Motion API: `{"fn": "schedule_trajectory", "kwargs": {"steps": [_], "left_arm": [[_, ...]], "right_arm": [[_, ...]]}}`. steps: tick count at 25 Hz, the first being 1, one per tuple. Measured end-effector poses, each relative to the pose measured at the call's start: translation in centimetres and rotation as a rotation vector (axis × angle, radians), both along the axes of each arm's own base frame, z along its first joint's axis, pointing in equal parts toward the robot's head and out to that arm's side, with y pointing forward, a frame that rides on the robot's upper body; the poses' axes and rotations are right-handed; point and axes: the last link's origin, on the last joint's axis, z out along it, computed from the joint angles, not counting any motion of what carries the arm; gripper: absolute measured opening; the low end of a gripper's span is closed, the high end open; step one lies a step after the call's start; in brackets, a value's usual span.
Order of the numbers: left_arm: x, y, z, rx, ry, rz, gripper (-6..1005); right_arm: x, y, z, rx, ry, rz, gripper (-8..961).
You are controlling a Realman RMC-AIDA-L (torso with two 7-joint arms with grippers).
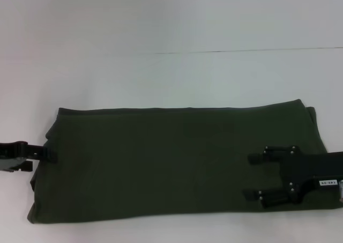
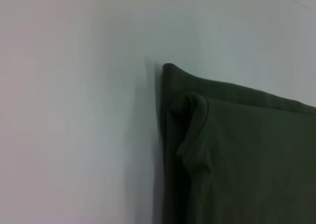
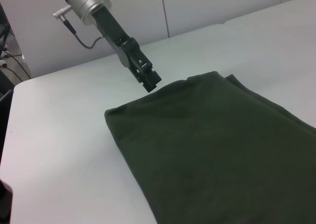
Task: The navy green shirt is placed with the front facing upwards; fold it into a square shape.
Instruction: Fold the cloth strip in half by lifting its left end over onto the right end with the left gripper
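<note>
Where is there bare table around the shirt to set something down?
The white table is bare beyond the far edge of the folded dark olive-green cotton shirt. Crowded at both ends: the left gripper at one, the open right gripper over the other.

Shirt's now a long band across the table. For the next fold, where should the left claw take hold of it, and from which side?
Probably the shirt's short left end, coming in from the table side beside it, low and flat. The layers stack at that edge, and the left claw is already there. The right claw, open, is above the opposite end.
</note>
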Motion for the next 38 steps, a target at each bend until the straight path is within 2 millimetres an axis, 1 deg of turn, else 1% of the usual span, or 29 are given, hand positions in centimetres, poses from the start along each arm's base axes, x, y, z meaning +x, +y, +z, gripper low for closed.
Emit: {"fn": "schedule_trajectory", "kwargs": {"steps": [22,32,38], "left_arm": [[-0.8,0.3,-0.7,0.010,0.052,0.010,803],[-0.8,0.3,-0.9,0.003,0.054,0.007,802],[-0.5,0.4,-1.4,-0.014,0.060,-0.004,801]], "right_arm": [[-0.1,0.9,-0.2,0.026,-0.017,-0.008,930],[-0.1,1.2,-0.2,0.037,-0.023,-0.016,930],[-0.1,1.2,-0.2,0.038,-0.023,-0.017,930]]}}
